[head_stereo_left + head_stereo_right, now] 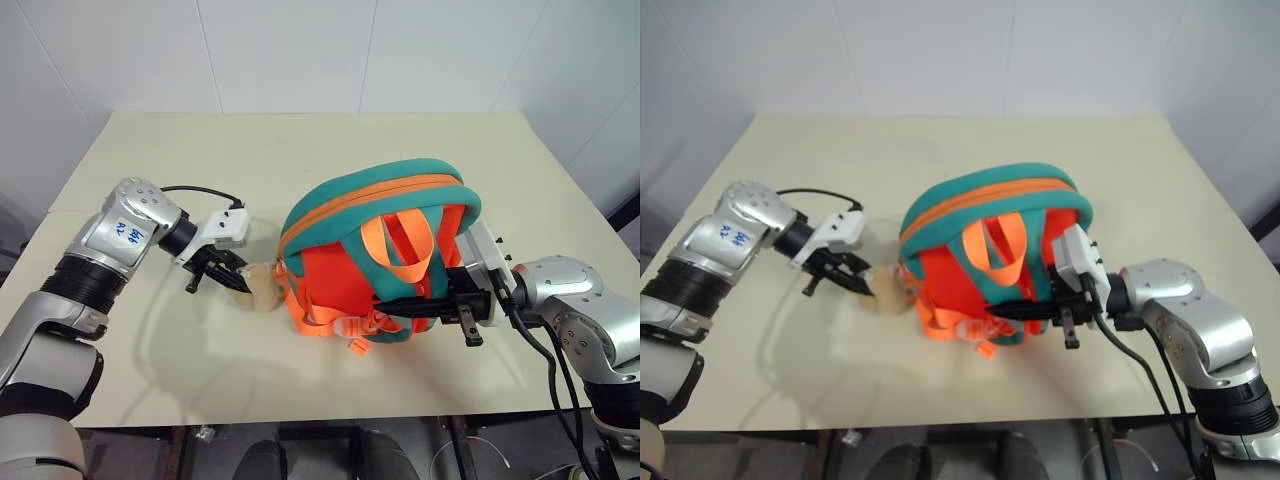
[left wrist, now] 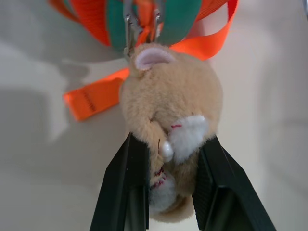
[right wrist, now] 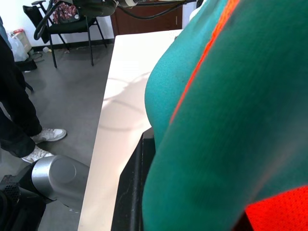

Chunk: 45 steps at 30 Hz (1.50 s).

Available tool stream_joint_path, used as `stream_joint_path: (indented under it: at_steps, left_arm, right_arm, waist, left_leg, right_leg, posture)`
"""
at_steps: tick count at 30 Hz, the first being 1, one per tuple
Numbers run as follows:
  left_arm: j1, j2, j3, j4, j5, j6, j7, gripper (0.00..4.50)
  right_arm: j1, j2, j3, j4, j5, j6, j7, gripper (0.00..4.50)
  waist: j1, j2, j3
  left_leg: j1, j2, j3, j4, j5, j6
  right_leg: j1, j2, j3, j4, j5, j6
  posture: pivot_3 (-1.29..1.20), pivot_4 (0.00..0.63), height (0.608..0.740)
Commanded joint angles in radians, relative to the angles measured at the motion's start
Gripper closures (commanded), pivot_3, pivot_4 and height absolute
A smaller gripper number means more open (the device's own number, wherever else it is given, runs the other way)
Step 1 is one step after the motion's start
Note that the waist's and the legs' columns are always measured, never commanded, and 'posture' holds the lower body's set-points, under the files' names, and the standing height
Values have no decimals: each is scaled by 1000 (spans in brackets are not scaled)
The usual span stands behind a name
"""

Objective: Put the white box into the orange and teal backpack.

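Left wrist view: backpack's plush toy [image 2: 171, 130] between jaws.

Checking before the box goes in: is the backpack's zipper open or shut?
Looks shut. The orange and teal backpack stands upright on the table, and the orange zipper line along its top shows no gap.

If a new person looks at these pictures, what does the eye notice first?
The orange and teal backpack standing near the middle of the beige table draws the eye first. At its left side, the left gripper is closed on the tan plush toy clipped to it, while the right gripper clamps a teal strap on the other side.
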Motion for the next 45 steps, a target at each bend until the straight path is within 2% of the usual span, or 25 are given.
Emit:
stream_joint_path:
  at_steps: [1, 7, 10, 13, 17, 18, 19, 21, 25, 31, 36, 38, 42, 45]
  left_arm:
    - [-22, -21, -36, 45, 71, -37, -112, 3686]
    - [-49, -91, -44, 144, 157, -79, -71, 3686]
    - [-44, -107, 61, 105, 63, 20, -55, 3686]
    - [-11, -88, 137, 36, 12, 43, -58, 3686]
    - [28, -68, 245, -98, -55, 188, -2, 2474]
    - [37, -63, 259, -125, -59, 209, 5, 2060]
    - [53, -49, 284, -165, -75, 240, 10, 1865]
    - [80, -20, 331, -232, -102, 297, 20, 1228]
    - [108, 65, 439, -250, -128, 343, 52, 35]
    - [172, 182, 531, -177, -121, 308, 56, 12]
    - [211, 218, 599, -116, -138, 266, 61, 12]
    - [222, 219, 611, -112, -142, 260, 61, 12]
    - [344, 220, 734, -93, -186, 135, 63, 12]
    - [376, 184, 816, -69, -237, 50, 62, 12]
  right_arm:
    - [-16, 0, -9, -10, 4, -14, 6, 3979]
    - [-36, 8, 4, 5, -7, -16, 7, 3979]
    - [-39, 9, 4, 4, -11, -9, -9, 3979]
    - [-36, 2, -3, 0, -3, 12, -20, 3979]
    - [-39, -12, -15, -5, 13, 47, -28, 2691]
    - [-40, -13, -17, -6, 15, 50, -29, 2232]
    - [-39, -16, -21, -10, 18, 56, -31, 2053]
    - [-33, -25, -31, -20, 26, 67, -35, 1345]
    - [-4, -67, -82, -56, 60, 111, -52, 70]
    - [69, -175, -184, -34, 48, 113, -41, 28]
    - [99, -250, -250, 23, 27, 91, -3, 28]
    - [109, -272, -262, 47, 20, 78, 19, 28]
    - [211, -386, -430, 199, -54, 31, 84, 28]
    - [254, -408, -538, 272, -60, -7, 125, 28]
  waist:
    - [0, 0, 0]
    - [1, 0, 0]
    - [1, 0, 0]
    - [0, 0, 0]
    - [0, 0, 0]
    - [0, 0, 0]
    - [0, 0, 0]
    - [-1, 0, 0]
    - [0, 0, 0]
    - [0, 0, 0]
    - [3, 0, 0]
    - [2, 0, 0]
    - [3, 1, 1]
    - [2, 1, 1]
  left_leg:
    - [0, 0, 0, 0, 0, 0]
    - [0, 0, 0, 3, 0, 0]
    - [0, 0, -1, 4, 0, 0]
    - [0, 0, -2, 5, 0, 0]
    - [-5, 0, -4, 5, 0, 0]
    - [-6, 0, -3, 5, 0, 0]
    - [-7, 0, -4, 6, 0, 0]
    - [-8, 0, -3, 6, 0, 1]
    - [-8, 0, -3, 6, -1, 2]
    - [-7, 0, -3, 6, -1, 2]
    - [-7, 0, -3, 7, -1, 2]
    - [-7, -1, -2, 6, -1, 2]
    - [-7, -1, -1, 6, -2, 4]
    - [-8, -1, 0, 6, -3, 5]
  right_leg:
    - [0, 0, 0, 0, 0, 0]
    - [0, 0, 0, 0, 0, 0]
    - [1, 0, 0, 0, 0, 0]
    - [1, 0, 0, 1, 0, 0]
    - [-1, 0, -2, 3, 0, 0]
    - [-3, -1, -1, 3, 0, 1]
    - [-3, -1, -2, 3, 0, 1]
    - [-4, -1, -2, 2, 0, 1]
    - [-4, -1, -1, 2, 0, 1]
    - [-4, -1, -2, 2, 0, 1]
    - [-4, -1, -2, 2, 0, 1]
    - [-4, -1, -2, 2, 0, 1]
    - [-4, -3, -2, 1, 0, 1]
    - [-4, -3, -2, 0, 0, 1]
  posture:
    - [0, 150, 740]
    - [0, 150, 740]
    - [0, 150, 740]
    - [0, 150, 740]
    - [0, 150, 740]
    - [0, 150, 740]
    - [0, 150, 740]
    - [0, 150, 740]
    - [0, 150, 740]
    - [0, 150, 740]
    - [0, 150, 740]
    - [0, 150, 740]
    - [0, 150, 740]
    - [0, 150, 740]
